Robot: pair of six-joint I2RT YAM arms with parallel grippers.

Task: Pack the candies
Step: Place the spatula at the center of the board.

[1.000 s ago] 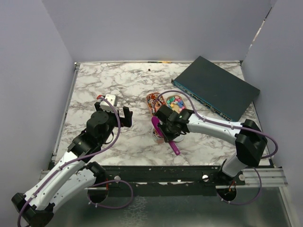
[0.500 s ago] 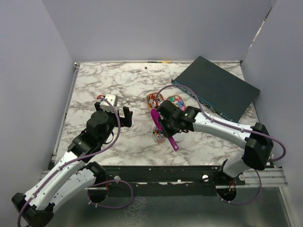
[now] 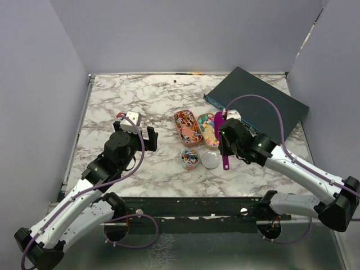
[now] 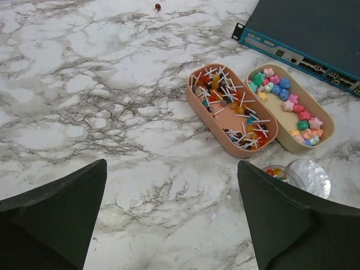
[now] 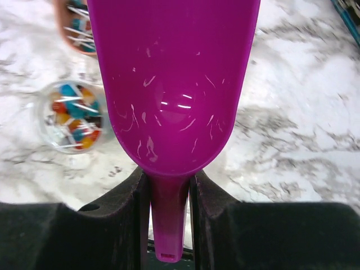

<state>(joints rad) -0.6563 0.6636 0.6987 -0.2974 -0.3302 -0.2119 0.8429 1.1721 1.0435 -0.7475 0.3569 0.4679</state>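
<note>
Top view high overhead, both wrist views facing downward, all sharing the jar (image 3: pixel 189 158).

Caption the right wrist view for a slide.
Right claw gripping empty magenta plastic scoop over white marble tabletop, small clear jar at left.

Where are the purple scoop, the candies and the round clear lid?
purple scoop (image 5: pixel 174 84), right wrist view, the inside of its bowl.
candies (image 4: pixel 275 84), left wrist view, the bunch at the far end of the row.
round clear lid (image 4: pixel 308 178), left wrist view, its centre.
</note>
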